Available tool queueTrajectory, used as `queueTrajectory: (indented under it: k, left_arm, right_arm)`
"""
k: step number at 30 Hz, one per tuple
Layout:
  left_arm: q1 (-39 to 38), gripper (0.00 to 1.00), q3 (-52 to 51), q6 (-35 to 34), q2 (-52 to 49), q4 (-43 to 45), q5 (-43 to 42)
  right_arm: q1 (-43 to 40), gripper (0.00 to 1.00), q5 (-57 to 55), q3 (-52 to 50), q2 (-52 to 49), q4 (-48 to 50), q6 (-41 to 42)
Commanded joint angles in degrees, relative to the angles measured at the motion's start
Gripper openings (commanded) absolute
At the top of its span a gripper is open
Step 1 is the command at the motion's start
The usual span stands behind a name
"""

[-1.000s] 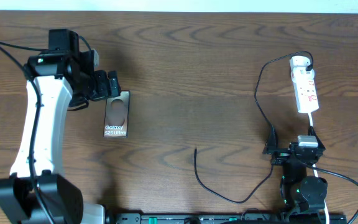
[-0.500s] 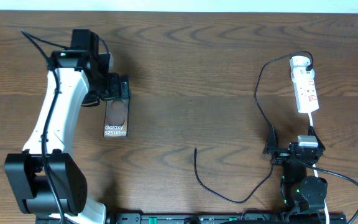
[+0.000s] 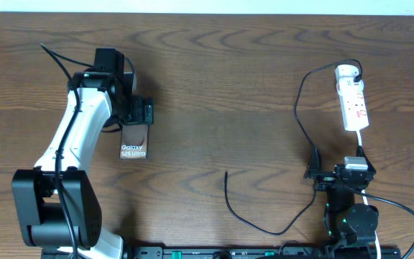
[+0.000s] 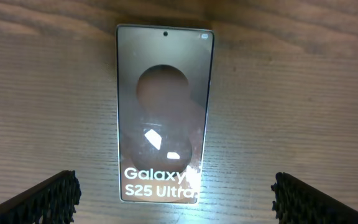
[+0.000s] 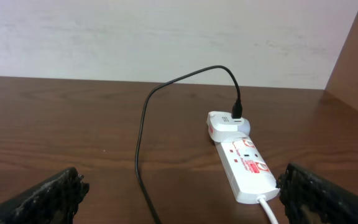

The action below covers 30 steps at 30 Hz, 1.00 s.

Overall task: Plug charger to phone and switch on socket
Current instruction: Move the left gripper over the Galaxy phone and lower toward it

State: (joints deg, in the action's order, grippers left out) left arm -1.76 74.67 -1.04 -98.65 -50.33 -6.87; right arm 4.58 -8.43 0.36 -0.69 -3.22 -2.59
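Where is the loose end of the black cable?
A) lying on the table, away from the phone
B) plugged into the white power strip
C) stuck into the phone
A: in the overhead view the charger tip lies on the wood in the middle of the table, well apart from the phone.

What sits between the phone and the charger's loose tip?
Only bare table, per the overhead view; the phone and charger tip lie apart.
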Motion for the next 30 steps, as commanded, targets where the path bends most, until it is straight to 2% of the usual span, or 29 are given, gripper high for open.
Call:
queueTrajectory:
  k: [1,16,30]
  left_arm:
    - [0.02,0.98,-1.97,0.92,-0.15,1.03,0.98]
    - [0.02,0.98,-6.71,0.92,-0.22,6.54,0.98]
    - [0.09,0.98,-6.78,0.72,-2.64,8.70,1.70]
  right_arm:
    - [0.35,0.99,-0.24,-0.04,0.26,-0.26,-0.70]
    - [0.35,0.99,-0.24,-0.04,0.26,-0.26,-0.70]
    - [0.35,0.99,-0.24,-0.04,0.26,-0.26,-0.70]
